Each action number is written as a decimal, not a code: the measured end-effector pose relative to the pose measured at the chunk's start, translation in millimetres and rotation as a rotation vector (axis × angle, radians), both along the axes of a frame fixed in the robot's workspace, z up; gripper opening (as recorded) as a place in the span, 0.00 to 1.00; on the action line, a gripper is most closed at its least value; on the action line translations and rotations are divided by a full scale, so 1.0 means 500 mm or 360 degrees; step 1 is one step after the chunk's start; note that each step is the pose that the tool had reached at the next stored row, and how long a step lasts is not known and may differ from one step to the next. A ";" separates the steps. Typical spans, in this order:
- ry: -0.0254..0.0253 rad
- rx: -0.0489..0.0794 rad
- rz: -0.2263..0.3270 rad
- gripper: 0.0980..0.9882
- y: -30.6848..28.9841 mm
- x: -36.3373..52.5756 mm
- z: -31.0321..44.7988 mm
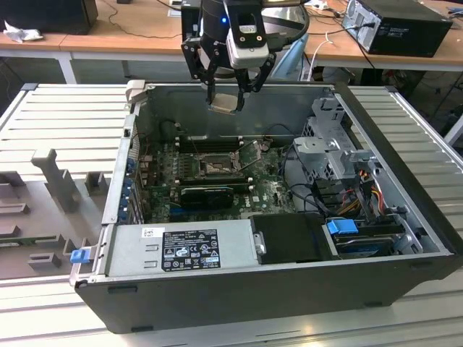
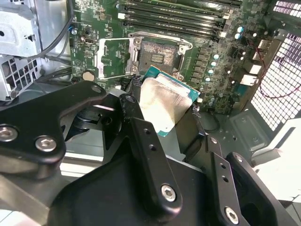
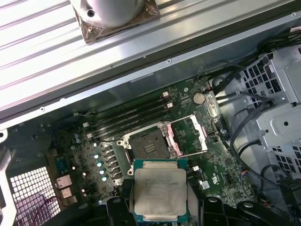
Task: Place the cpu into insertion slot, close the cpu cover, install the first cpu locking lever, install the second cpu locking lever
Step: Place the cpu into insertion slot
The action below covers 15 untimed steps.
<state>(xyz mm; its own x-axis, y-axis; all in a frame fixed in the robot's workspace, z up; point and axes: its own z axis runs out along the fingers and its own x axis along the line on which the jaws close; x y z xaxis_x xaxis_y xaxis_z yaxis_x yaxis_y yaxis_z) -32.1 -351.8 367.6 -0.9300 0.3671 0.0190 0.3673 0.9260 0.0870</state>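
My gripper (image 1: 230,95) hangs above the open computer case, over its motherboard, shut on the cpu (image 1: 226,102). The cpu is a small square chip with a pale metal top and a green edge, seen between the black fingers in both wrist views (image 2: 162,103) (image 3: 159,190). Below it on the green motherboard lies the insertion slot (image 1: 215,167) (image 2: 157,56) (image 3: 148,145), dark, bare and uncovered. The cpu cover (image 2: 113,59) (image 3: 190,135), a silvery frame with a square window, is swung open beside the slot. The chip is well above the slot and touches nothing else.
Long black memory slots (image 1: 206,142) run just behind the slot. A grey power supply (image 1: 181,249) fills the case's front; a metal drive cage (image 1: 333,155) and cables (image 1: 362,191) sit at the exterior view's right. A grey moulded tray (image 1: 51,181) lies outside at the left.
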 end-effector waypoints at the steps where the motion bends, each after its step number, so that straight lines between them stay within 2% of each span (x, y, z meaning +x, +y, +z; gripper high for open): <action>1: 0.00000 0.0000 -0.0003 0.49 0.000 0.000 0.000; 11: 0.00000 0.0000 -0.0055 0.49 0.000 0.000 0.000; 14: -0.00001 0.0000 -0.0116 0.49 0.000 0.000 0.000; 15: 0.00001 0.0000 -0.0172 0.49 0.000 0.000 0.000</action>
